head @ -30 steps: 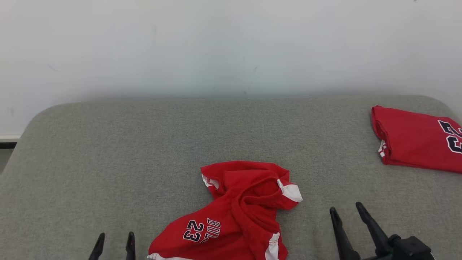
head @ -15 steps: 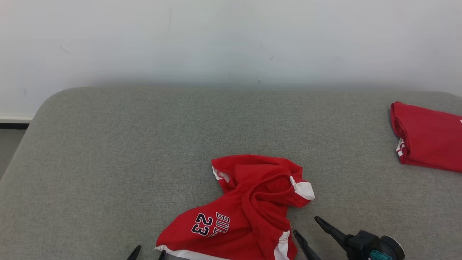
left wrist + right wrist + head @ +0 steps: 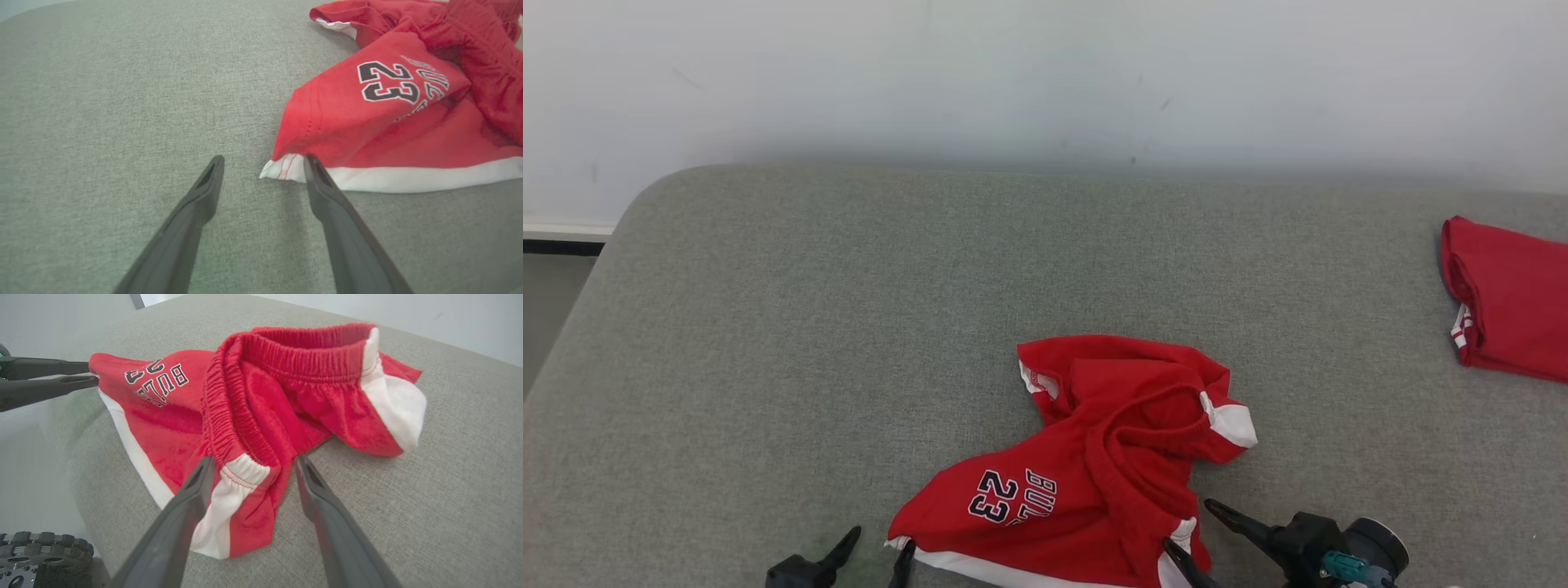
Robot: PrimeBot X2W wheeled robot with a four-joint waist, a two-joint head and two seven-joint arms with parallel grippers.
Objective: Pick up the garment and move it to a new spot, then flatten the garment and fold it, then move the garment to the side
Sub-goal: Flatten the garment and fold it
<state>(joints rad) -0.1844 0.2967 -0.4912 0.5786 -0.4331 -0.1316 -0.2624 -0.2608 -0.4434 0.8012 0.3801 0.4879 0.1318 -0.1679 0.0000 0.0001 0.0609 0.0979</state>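
The garment point(image 3: 1094, 465) is a pair of red shorts with white trim and "BULLS 23" print, lying crumpled on the grey padded surface point(image 3: 849, 327). My left gripper point(image 3: 880, 543) is open at the shorts' lower left corner. In the left wrist view the white hem corner point(image 3: 282, 171) lies between the spread fingers of the left gripper point(image 3: 263, 161). My right gripper point(image 3: 1188, 527) is open at the shorts' lower right. In the right wrist view the right gripper point(image 3: 254, 459) straddles the end of the elastic waistband point(image 3: 245, 473), and the left gripper point(image 3: 88, 373) shows at the far hem.
A second red garment point(image 3: 1511, 302), folded, lies at the right edge of the surface. A white wall point(image 3: 1045, 73) stands behind. The surface's rounded left corner drops to the floor point(image 3: 547, 302). A black tyre point(image 3: 45, 551) shows at the near edge.
The head camera has shifted. Relative to the shorts, the right gripper has come in leftward to the waistband end and the left gripper rightward to the hem corner. Both stay open.
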